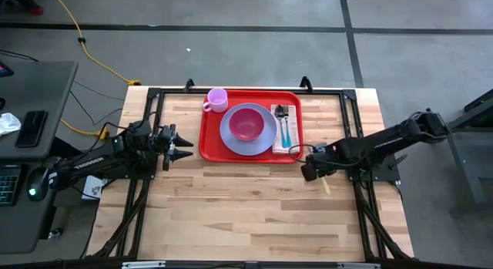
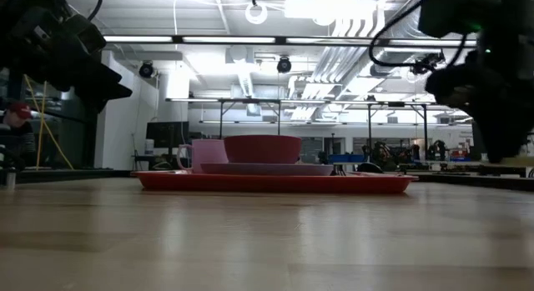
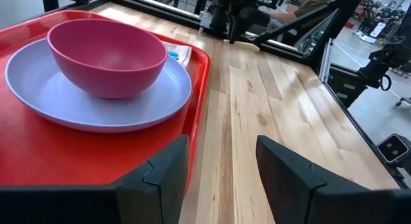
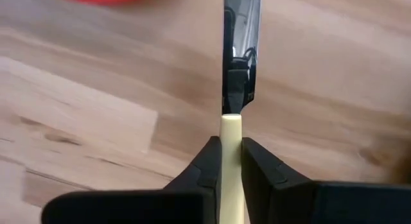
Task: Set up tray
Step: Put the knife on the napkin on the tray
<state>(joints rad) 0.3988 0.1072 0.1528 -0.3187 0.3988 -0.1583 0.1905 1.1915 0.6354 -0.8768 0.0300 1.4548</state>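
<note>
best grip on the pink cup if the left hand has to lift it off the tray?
Probably the cup wall or rim, from above. It stands upright at the tray's back left corner, its handle toward the left edge. The plate sits close on the other side, so put one finger inside the cup and one outside on the side away from the plate. The handle looks too small to pinch reliably.

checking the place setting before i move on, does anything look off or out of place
One piece is missing from the red tray: a cream-handled knife is in the right gripper, off the tray's corner. Bowl, plate, cup, napkin sit tidy.
</note>
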